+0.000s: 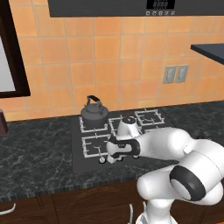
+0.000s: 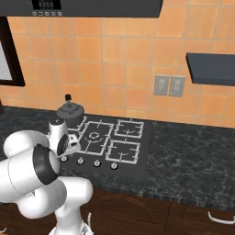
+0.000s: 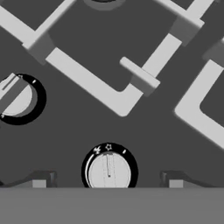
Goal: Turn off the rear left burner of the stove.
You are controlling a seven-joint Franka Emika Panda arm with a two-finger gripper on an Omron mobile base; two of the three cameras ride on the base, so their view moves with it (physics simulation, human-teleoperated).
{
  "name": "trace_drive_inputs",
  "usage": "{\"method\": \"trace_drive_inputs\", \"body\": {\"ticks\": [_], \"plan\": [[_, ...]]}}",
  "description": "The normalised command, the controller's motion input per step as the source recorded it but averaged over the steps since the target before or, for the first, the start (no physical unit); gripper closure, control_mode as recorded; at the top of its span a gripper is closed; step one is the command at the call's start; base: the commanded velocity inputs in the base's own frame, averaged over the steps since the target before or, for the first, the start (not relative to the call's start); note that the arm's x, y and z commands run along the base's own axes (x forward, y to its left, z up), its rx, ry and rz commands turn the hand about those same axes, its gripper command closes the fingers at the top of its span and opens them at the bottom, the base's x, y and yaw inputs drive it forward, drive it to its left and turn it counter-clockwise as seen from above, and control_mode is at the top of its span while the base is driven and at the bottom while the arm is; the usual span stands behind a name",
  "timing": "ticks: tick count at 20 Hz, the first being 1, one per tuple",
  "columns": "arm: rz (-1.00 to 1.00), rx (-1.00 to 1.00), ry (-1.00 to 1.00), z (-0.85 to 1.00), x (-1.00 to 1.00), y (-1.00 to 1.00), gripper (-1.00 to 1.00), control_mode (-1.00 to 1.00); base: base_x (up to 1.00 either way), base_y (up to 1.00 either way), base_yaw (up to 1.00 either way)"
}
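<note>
**A:** So the fingers [image 3: 39, 183] are sitting wide apart right now, one tip on each side of a knob [image 3: 109, 171], nothing gripped yet. The knob is dead centre between them in the hand view, pointer line running straight up toward the little marks on its ring.

**B:** Is it actually touching the knob?

**A:** Doesn't look like it. There's a clear gap on both sides, so the gripper [image 3: 107, 183] is lining up, not grabbing. Another knob [image 3: 15, 97] is showing off to the left of that view, with grate [image 3: 89, 83] bars above.

**B:** So how far along would you call it?

**A:** I'd say the reach is basically done, but the closing and the twist are still to come. Can't tell from the pictures whether this is the right knob for the rear left burner [image 1: 93, 123]. That burner is at the back left of the stove [image 2: 144, 156], with a kettle [image 1: 94, 110] sitting on it.

**B:** Room to move?

**A:** Tight-ish. The knobs are running in a row near the stove's front edge, so neighbours are close on both sides. The kettle is well behind the hand, and the surface [image 2: 193, 160] right of the stove is looking open.
</note>
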Motion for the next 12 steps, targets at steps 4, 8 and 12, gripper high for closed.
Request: {"method": "trace_drive_inputs", "body": {"ticks": [4, 8, 12], "plan": [[0.0, 0.0, 0.0, -0.02, 0.0, 0.27, -1.0, -1.0, 0.0, 0.0, 0.0], [0.0, 0.0, 0.0, -0.01, 0.02, 0.12, -1.0, -1.0, 0.0, 0.0, 0.0], [0.0, 0.0, 0.0, 0.0, 0.0, 0.0, 1.0, -1.0, 0.0, 0.0, 0.0]]}}
